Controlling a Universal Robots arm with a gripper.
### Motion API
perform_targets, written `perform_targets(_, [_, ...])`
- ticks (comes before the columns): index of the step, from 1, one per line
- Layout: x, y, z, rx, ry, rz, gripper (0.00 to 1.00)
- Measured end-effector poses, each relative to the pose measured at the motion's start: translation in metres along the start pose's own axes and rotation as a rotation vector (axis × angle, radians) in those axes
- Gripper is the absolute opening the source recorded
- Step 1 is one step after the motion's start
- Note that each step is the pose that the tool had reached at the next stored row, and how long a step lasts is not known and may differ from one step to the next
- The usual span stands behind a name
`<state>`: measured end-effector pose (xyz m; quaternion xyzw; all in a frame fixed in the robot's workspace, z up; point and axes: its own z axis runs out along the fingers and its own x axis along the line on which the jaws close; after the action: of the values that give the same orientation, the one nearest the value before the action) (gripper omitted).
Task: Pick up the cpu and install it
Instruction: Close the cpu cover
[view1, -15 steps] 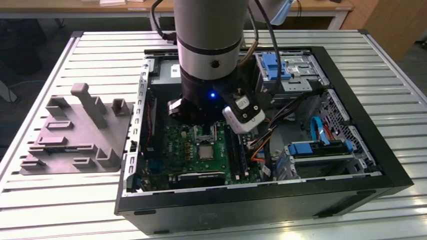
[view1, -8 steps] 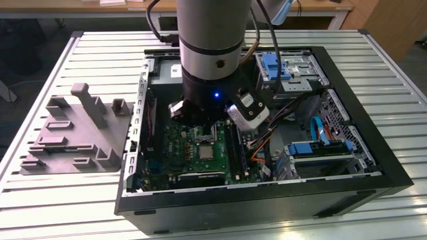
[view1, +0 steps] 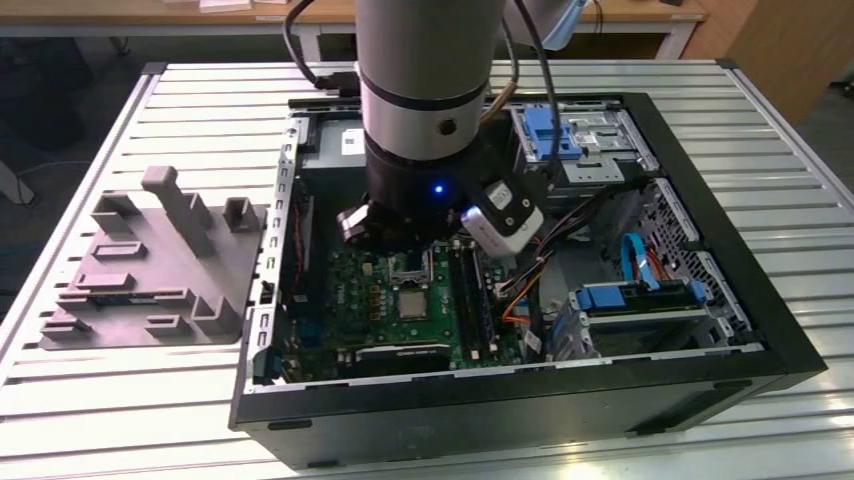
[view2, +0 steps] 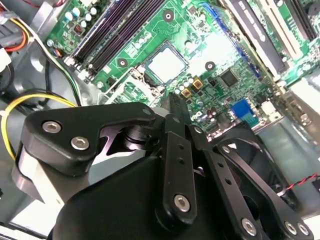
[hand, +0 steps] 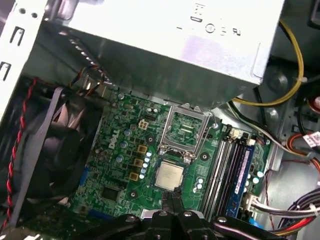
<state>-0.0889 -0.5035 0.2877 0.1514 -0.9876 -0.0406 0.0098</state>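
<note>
1. Where things stand: the cpu (hand: 168, 176) is already sitting flat in the socket of the green motherboard (hand: 125, 150), inside the open PC case (view1: 694, 380) on the slatted desk (view1: 160, 400). In the second wrist view it's the pale square (view2: 165, 64) just beside the RAM slots (view2: 107, 35). So the pick-up looks done and it reads like the tail end of the install.

2. The socket's hinged metal frame (hand: 186, 128) is flipped up and open next to the chip, so I'd say the cpu is placed but not clamped down yet.

3. The fingers (hand: 172, 196): pressed together into one narrow point, nothing pinched between them as far as I can tell. Both wrist views show the two black tips closed up against each other (view2: 176, 106).

4. The tip sits right at the edge of the cpu in the first wrist view, maybe just touching or hovering over it. Can't tell which.

5. What finishing calls for, my guess: keep any push straight down and gentle so the chip doesn't skew, and mind that raised frame.

6. The grey plastic tray (view1: 147, 270) with posts sits on the desk at the exterior view's left, well apart from the case.
</note>
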Motion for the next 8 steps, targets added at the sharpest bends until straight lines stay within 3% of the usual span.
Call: perform_targets(8, [-0.0003, -0.0002, 0.001, 0.001, 0.0108, -0.129, 0.11])
